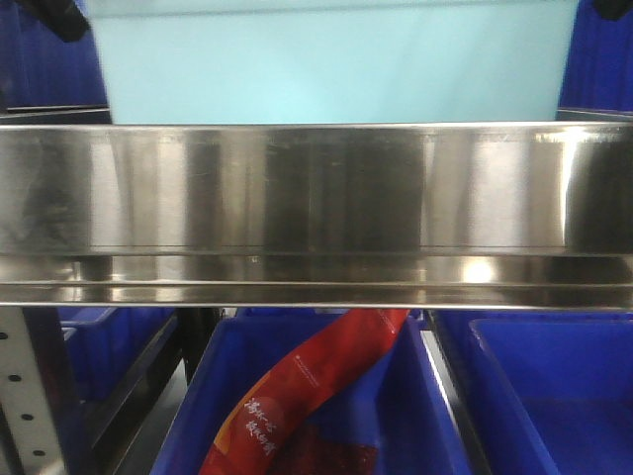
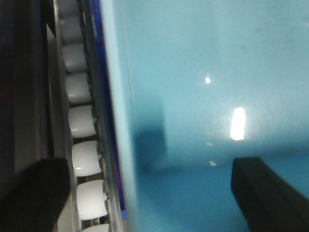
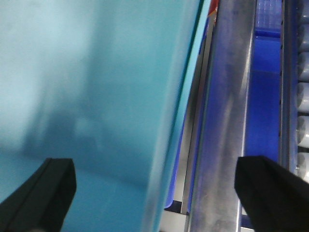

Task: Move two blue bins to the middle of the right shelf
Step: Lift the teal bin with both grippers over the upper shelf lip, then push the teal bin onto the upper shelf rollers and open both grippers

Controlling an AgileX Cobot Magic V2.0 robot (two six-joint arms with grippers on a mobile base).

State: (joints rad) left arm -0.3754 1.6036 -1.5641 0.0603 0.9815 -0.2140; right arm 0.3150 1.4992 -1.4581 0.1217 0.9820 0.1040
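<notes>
A pale turquoise blue bin [image 1: 336, 59] stands just behind the wide shiny front rail of the right shelf [image 1: 316, 188], filling the top of the front view. In the left wrist view my left gripper [image 2: 149, 193] is open, with one black finger over the roller track [image 2: 79, 121] and the other inside the bin [image 2: 203, 72], so the bin's side wall runs between them untouched. My right gripper [image 3: 157, 193] is also open and straddles the opposite wall of the bin [image 3: 87, 72], its outer finger over the steel rail [image 3: 227, 121].
Dark royal-blue crates [image 1: 534, 396] sit on the tier below, and a red packet [image 1: 316, 386] lies in the middle one. A perforated grey upright [image 1: 25, 396] stands at lower left. Another dark blue crate [image 3: 263, 106] sits beside the bin past the rail.
</notes>
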